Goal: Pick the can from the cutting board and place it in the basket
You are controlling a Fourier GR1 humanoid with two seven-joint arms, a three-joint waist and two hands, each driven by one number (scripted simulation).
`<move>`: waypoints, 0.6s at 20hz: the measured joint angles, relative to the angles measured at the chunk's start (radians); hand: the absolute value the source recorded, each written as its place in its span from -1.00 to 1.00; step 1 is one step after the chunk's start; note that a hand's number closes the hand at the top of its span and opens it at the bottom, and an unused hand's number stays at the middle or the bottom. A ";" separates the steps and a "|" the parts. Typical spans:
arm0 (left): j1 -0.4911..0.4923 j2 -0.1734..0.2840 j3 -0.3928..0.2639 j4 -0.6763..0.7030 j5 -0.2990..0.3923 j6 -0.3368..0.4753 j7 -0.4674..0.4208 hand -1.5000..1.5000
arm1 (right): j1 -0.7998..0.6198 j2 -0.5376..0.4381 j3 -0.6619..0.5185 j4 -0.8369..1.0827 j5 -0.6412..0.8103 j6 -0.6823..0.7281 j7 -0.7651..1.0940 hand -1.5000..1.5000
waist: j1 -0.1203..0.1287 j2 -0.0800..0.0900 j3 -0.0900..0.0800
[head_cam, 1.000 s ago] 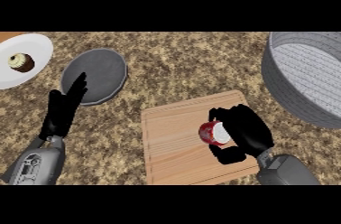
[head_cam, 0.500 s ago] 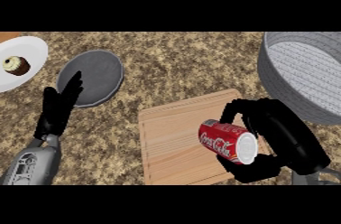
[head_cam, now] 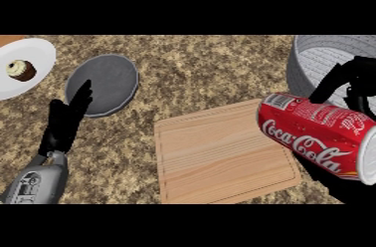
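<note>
A red Coca-Cola can (head_cam: 317, 134) lies tilted on its side in the air at the right, large in the view, over the right edge of the wooden cutting board (head_cam: 220, 154). My right hand (head_cam: 351, 80) is curled round the can from behind, with black fingers showing above and below it. The grey basket (head_cam: 323, 57) sits at the upper right, just behind the can. My left hand (head_cam: 67, 119) rests open at the left with fingers pointing up.
A dark grey round plate (head_cam: 104, 83) lies at the upper left of the counter. A white plate (head_cam: 37, 57) with a small cupcake (head_cam: 21, 70) sits at the far left edge. The counter top is speckled brown stone.
My right hand has lifted the can off the cutting board, up and to the right toward the basket. The can looks much larger now. The left hand has not moved.
</note>
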 measured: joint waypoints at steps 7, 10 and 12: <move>-0.012 -0.008 -0.008 0.003 -0.003 -0.006 0.006 0.00 | -0.298 -0.147 -0.140 0.178 -0.133 -0.030 0.123 1.00 | 0.009 0.002 0.000; -0.011 -0.008 -0.005 0.004 0.001 -0.010 0.003 0.00 | -0.360 -0.243 -0.148 0.279 -0.104 -0.002 0.101 1.00 | 0.014 0.005 0.000; -0.023 -0.013 -0.005 0.006 0.000 -0.004 0.010 0.00 | -0.380 -0.316 -0.143 0.339 -0.070 0.034 0.069 1.00 | 0.015 0.008 0.000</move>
